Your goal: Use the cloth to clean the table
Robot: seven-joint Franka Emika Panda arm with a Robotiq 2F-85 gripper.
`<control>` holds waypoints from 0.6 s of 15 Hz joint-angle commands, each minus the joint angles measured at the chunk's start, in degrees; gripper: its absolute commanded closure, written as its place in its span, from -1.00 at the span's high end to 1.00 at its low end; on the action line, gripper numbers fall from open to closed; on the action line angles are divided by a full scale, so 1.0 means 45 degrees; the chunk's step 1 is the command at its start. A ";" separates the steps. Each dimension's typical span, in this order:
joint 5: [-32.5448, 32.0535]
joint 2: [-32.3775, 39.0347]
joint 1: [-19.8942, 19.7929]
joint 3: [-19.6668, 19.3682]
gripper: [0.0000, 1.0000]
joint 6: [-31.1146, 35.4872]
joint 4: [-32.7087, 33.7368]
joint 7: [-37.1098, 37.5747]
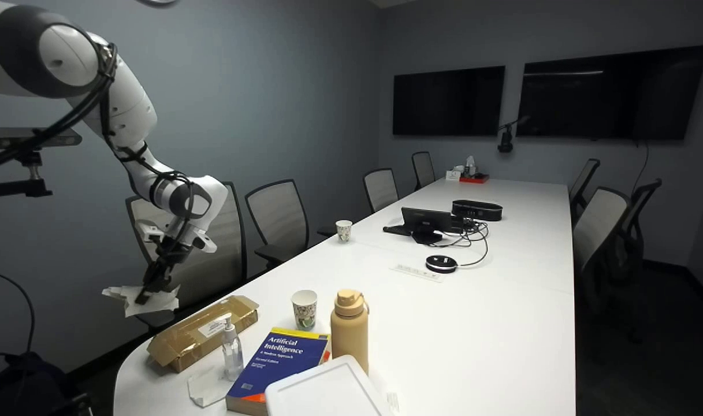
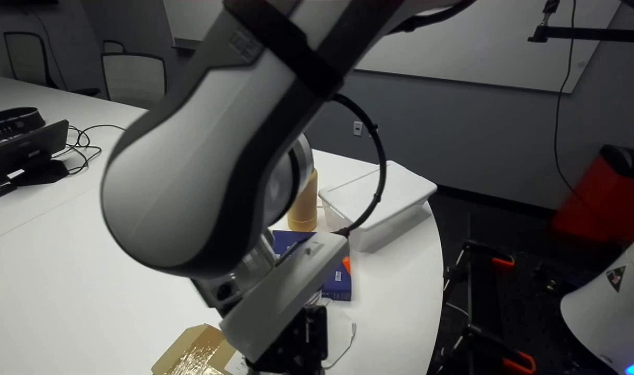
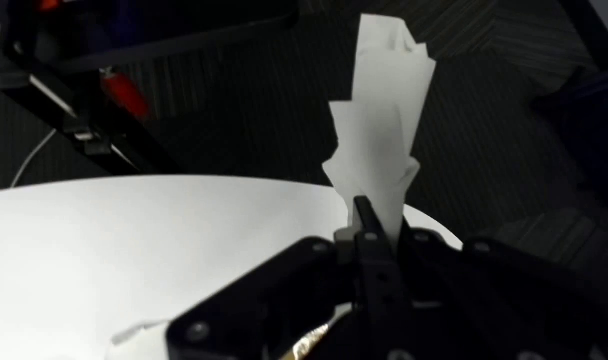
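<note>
The cloth point(image 1: 164, 300) is a pale, creased, elongated piece, cloth or paper. My gripper point(image 1: 145, 294) is shut on it beside the rounded end of the long white table point(image 1: 472, 323). In the wrist view the cloth point(image 3: 376, 135) sticks out past the fingertips point(image 3: 383, 212), over the table's curved edge and the dark floor. The table point(image 3: 134, 240) fills the lower left there. The cloth looks raised above the table top; its exact height is unclear. In an exterior view the arm covers much of the table point(image 2: 61, 291), and the fingertips and cloth are out of view.
An open cardboard box point(image 1: 198, 332) lies near the gripper. Around it are a clear pump bottle point(image 1: 232, 352), another pale sheet point(image 1: 207, 386), a blue book point(image 1: 282, 364), a paper cup point(image 1: 304, 309), a tan bottle point(image 1: 349, 335) and a white-lidded bin point(image 1: 328, 393). Chairs point(image 1: 279, 214) line the edge.
</note>
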 commanded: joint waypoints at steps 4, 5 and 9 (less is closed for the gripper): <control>0.0547 -0.1488 0.0342 -0.0298 -0.97 0.1816 -0.4166 0.1102; 0.0323 -0.1492 0.0421 -0.0413 -0.97 0.2143 -0.4469 0.1269; -0.1613 -0.1338 0.1024 -0.1248 -0.97 0.3402 -0.4869 0.2416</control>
